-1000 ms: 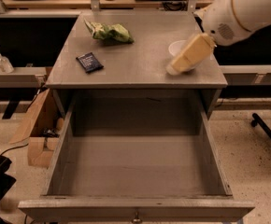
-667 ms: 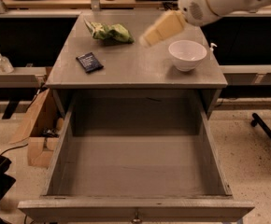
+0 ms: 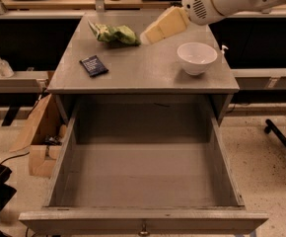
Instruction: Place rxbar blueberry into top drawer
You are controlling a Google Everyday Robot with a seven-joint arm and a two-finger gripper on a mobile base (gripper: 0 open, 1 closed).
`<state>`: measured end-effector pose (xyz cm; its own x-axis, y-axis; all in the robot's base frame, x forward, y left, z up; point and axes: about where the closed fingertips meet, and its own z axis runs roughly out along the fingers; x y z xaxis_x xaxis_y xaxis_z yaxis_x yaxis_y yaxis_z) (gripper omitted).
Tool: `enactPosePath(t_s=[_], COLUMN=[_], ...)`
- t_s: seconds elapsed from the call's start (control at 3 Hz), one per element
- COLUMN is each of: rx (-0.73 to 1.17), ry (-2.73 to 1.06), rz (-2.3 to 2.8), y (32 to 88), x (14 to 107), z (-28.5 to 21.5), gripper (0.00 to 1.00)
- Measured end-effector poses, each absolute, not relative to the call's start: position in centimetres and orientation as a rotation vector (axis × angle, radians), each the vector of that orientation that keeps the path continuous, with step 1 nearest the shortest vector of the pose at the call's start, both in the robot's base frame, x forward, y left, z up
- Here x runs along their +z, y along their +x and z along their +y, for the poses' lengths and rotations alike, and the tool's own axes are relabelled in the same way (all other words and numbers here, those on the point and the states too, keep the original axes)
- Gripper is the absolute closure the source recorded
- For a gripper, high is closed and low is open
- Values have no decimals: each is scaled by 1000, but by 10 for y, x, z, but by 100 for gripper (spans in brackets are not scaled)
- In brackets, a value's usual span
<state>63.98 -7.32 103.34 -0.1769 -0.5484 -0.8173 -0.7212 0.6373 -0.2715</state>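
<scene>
Gripper (image 3: 150, 35) has swung from over white bowl (image 3: 197, 57) to upper centre, just beside green bag (image 3: 114, 33), its opening cannot be told; rxbar blueberry (image 3: 93, 65) unmoved on grey cabinet top (image 3: 148, 75), centre-left; top drawer (image 3: 133, 220) open below, speckled floor (image 3: 271, 177) alongside.

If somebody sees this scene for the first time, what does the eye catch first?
First, the top drawer, pulled wide open at the front with nothing inside it. Then the gripper, hanging over the back of the table top, between the green snack bag and the white bowl. The small dark rxbar blueberry lies flat on the left of the top, apart from the gripper.
</scene>
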Motion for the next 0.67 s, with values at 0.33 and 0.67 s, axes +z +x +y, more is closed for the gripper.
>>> enactPosePath(t_s=[0.33, 0.67], rx=[238, 233], ry=[-1018, -1052], rz=[1866, 1990], y=[667, 722], x=[1008, 956], z=[-44, 7], gripper=[0, 0])
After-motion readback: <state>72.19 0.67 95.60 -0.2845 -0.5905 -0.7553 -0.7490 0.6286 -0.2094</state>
